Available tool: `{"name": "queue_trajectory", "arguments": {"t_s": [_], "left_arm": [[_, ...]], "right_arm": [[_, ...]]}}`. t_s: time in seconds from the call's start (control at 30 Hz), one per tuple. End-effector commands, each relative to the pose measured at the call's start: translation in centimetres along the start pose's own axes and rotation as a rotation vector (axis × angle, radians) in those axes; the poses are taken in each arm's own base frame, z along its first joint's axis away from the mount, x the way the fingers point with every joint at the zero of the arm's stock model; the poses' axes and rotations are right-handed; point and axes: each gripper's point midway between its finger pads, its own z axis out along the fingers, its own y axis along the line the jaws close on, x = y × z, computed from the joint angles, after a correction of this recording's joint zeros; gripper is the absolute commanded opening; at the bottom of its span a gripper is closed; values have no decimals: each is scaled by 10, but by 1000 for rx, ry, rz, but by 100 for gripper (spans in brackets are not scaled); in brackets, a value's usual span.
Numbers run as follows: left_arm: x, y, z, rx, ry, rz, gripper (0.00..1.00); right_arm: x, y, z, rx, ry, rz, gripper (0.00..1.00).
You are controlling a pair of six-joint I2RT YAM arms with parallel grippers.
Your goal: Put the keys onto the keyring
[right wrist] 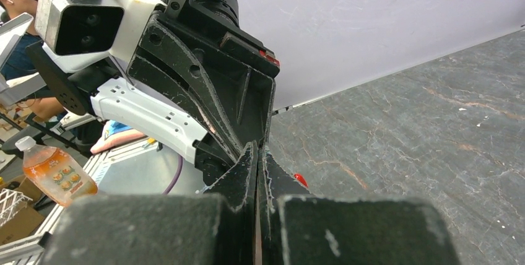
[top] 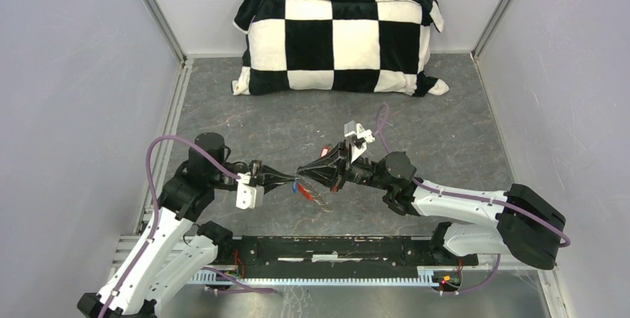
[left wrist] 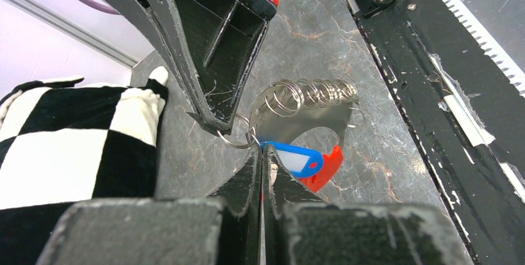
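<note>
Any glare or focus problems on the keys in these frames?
Left wrist: keys sharp, though the flat plate mirrors the table and the coils glint; the left gripper's fingers go soft up close. Right wrist: the right gripper's fingers blurred likewise, keys hidden except a red tag. Top external: even light, no harsh shadows, keys too small to resolve.

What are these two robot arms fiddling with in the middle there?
Two arms meet tip to tip over the grey table. The left fingers are shut, seemingly pinching a blue tag where it joins a small keyring; the right fingers are shut on that ring. A silver plate, a red tag and coiled rings hang beside it.
</note>
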Motion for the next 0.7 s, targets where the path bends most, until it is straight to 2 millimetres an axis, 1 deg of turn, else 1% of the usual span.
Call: {"name": "queue_trajectory", "arguments": {"t_s": [0.0,0.03,0.07,0.17,0.23,0.27,0.4,0.5,0.6,0.67], "left_arm": [[-16,0,1,36,-63,48,3],[-16,0,2,36,-65,46,9],[-17,0,1,37,-66,46,17],[-19,2,1,34,-67,38,24],[-20,5,-1,20,-53,13,32],[-19,7,-1,11,-42,-2,35],[-19,19,-5,-76,-4,-149,38],[-19,23,-8,-129,11,-227,39],[-12,23,-8,-161,26,-282,39],[-4,19,-7,-161,38,-316,40]], "right_arm": [[-38,6,2,-1,-156,-24,0],[-38,6,2,-1,-156,-19,0],[-37,6,3,-1,-155,-17,0],[-35,4,2,7,-146,-19,0],[-34,3,0,14,-138,-28,0],[-33,3,-1,19,-133,-32,0],[-29,-1,-6,43,-103,-76,0],[-29,0,-10,43,-102,-92,0],[-28,2,-11,31,-94,-98,0],[-26,3,-11,27,-89,-100,0]]}}
